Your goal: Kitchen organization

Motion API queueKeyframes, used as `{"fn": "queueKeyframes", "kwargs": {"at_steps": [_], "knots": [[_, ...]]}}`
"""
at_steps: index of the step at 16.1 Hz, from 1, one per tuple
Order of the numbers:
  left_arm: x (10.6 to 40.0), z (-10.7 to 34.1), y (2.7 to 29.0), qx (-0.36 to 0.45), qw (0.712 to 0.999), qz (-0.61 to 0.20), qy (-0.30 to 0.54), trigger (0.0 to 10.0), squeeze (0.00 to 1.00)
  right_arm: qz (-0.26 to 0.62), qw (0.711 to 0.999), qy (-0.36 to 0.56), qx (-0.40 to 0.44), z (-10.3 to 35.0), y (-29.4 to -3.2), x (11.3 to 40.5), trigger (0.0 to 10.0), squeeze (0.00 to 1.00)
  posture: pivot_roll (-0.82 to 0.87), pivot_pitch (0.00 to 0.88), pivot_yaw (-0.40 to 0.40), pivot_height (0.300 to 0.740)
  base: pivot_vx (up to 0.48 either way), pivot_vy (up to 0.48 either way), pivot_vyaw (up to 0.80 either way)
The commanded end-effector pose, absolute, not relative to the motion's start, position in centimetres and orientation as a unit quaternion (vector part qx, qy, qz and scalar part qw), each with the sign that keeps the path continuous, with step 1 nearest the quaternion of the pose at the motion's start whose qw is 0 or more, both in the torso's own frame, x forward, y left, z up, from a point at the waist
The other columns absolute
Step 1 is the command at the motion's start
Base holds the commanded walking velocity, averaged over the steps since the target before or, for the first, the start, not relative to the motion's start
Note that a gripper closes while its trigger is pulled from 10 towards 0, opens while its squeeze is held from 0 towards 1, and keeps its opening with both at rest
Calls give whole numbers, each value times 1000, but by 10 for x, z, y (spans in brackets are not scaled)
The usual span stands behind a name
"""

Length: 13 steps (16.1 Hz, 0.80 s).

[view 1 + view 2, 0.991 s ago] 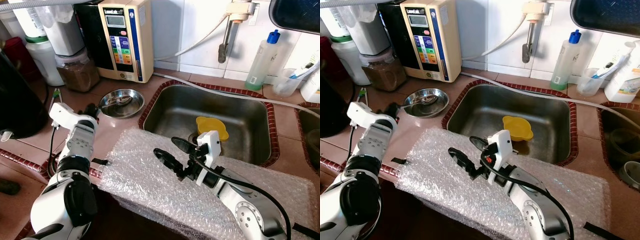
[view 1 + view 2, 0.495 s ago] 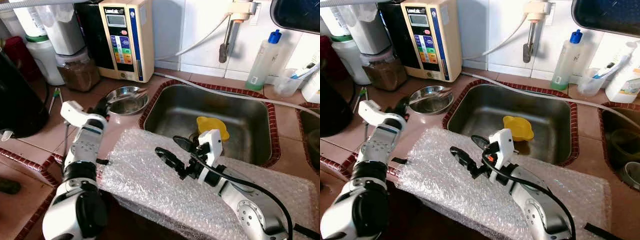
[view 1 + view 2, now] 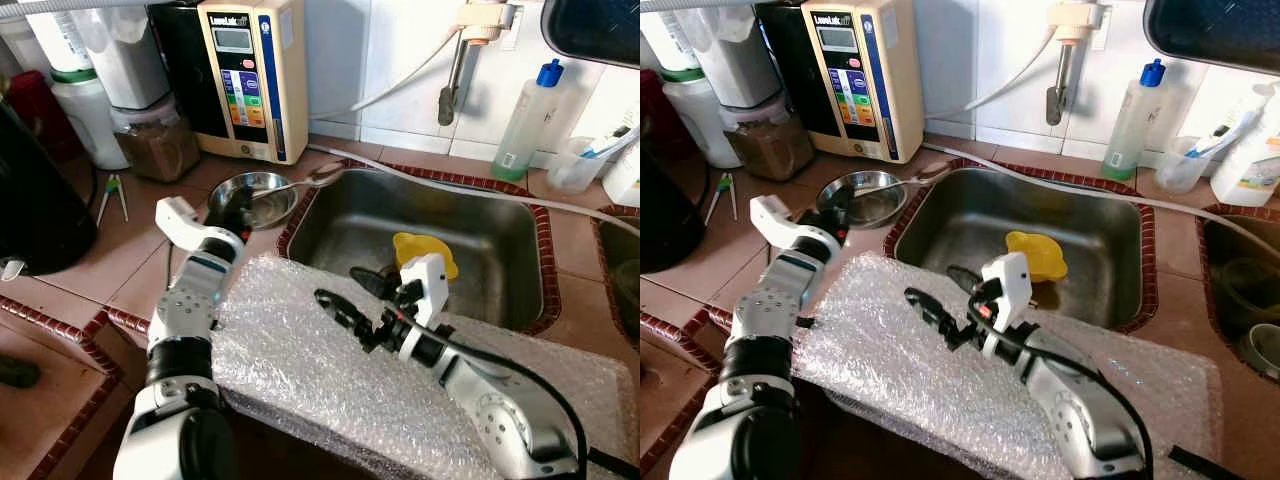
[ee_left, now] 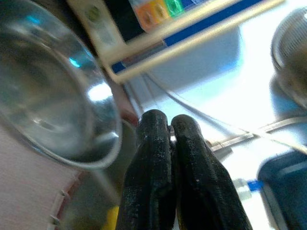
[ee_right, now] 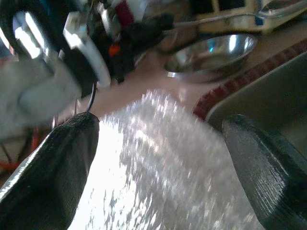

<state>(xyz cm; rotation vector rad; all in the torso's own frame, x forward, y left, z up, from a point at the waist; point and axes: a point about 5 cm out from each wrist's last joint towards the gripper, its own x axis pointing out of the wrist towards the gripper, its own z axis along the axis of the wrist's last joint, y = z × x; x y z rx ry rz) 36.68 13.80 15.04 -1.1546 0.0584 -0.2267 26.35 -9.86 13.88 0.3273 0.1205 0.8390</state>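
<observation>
Two grippers: left gripper (image 3: 238, 205) pinches a spoon (image 3: 290, 184) over the bowl (image 3: 253, 199); right gripper (image 3: 356, 296) gapes wide.

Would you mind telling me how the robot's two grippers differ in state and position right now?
The left gripper is shut on a spoon beside the steel bowl; the right gripper is open and holds nothing. The left sits over the counter; the right hovers over the bubble wrap. Both have black fingers.
</observation>
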Motion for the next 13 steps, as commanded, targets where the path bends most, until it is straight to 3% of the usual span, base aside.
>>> {"fn": "queueKeyframes", "kwargs": {"at_steps": [1,4,10,13], "knots": [[365,153,132,-537,834,-125,30,0,0,398,899,55,174,143,-100,268,10000,0,-156,0,72,740,0,0,0],[356,154,103,-532,828,-172,49,0,0,370,889,31,270,158,-105,277,10000,0,-156,0,76,740,0,0,0],[351,170,83,-524,819,-228,43,0,0,306,878,14,368,166,-112,290,10000,0,-160,0,81,740,0,0,0],[345,177,71,-529,802,-275,45,0,0,261,866,11,426,164,-114,301,10000,0,-156,0,83,740,0,0,0]]}}
